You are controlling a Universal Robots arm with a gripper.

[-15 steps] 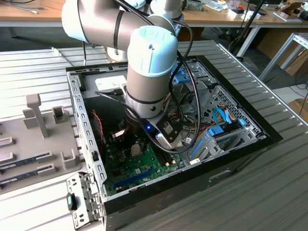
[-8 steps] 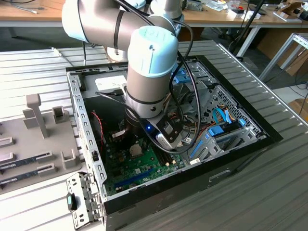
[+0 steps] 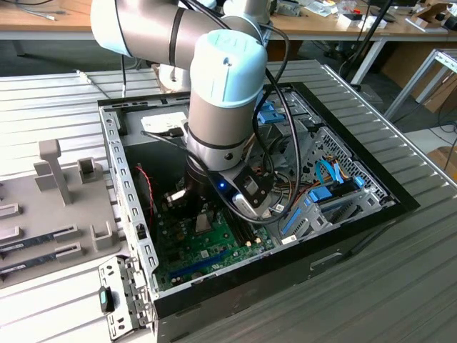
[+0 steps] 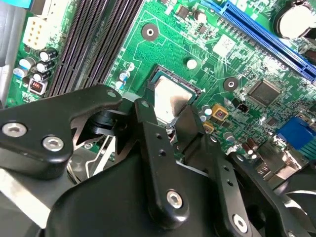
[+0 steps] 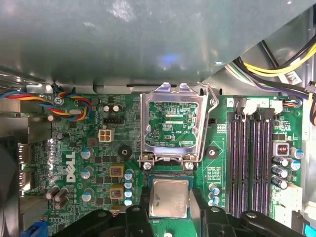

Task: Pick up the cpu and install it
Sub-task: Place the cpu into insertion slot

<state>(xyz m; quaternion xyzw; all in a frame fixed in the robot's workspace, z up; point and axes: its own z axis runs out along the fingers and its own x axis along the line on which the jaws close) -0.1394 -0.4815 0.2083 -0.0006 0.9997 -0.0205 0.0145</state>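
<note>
In the exterior view the arm (image 3: 214, 93) reaches down into the open case (image 3: 257, 200), which lies on the grey worktop (image 3: 400, 286). The tool (image 3: 196, 204) is low over the green board (image 3: 207, 246), in the part of it closer to the case's wall at the exterior view's left. At that side of the worktop a grey rack (image 3: 53, 193) stands right beside the case.

In the second wrist view the black fingers (image 4: 158, 148) stand on two sides of the cpu (image 4: 170, 101), touching its edges as far as I can judge. The cpu is flat, and its far corner is already inside the socket (image 4: 192, 89) frame. The dark memory slots (image 4: 94, 39) run beside it.

In the first wrist view the cpu (image 5: 169, 197) lies between the fingers (image 5: 136, 212), just beside the raised socket lid (image 5: 172, 123), whose hinge is at the cpu's far edge. The fingers seem closed on the cpu, not spread away from it. The memory slots (image 5: 252, 158) are on one side, and a grey box (image 5: 123, 39) covers the board's far edge.

My judgement: the picking step is done and the installing step is in hand, with the cpu at the socket or nearly seated. The next move calls for a level chip, exact matching of corners and very little force, because a tilted chip could bend the contacts
</note>
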